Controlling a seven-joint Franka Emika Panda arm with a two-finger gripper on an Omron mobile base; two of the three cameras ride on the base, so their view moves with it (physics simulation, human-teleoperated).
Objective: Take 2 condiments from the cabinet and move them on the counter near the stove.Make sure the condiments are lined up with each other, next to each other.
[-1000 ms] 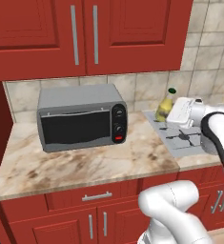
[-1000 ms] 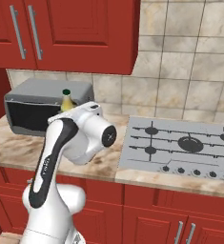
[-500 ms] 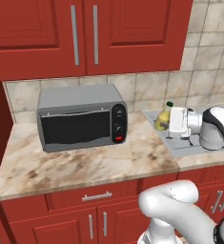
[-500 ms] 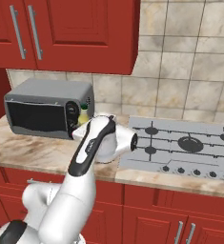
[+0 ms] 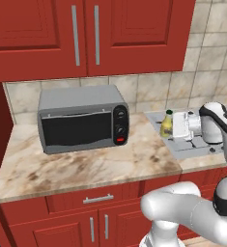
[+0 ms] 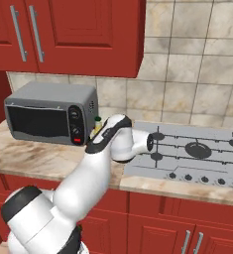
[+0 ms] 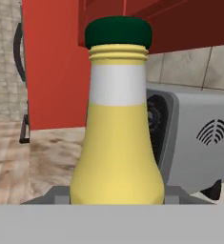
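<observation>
Bottle (image 5: 167,124), yellow with a dark green cap, stands upright between my fingers, which are closed on its lower body; my gripper (image 5: 175,126) holds it at the left edge of the stove (image 5: 197,144), just right of the toaster oven (image 5: 83,118) on the counter (image 5: 86,164). From my hand, bottle (image 7: 117,119) in front, toaster oven (image 7: 194,138) behind. Cabinet (image 5: 86,34) doors above are shut.

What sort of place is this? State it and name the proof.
A home-style kitchen, rendered: a gas stove set into a marbled counter, red wall cabinets above, and a grey toaster oven.
</observation>
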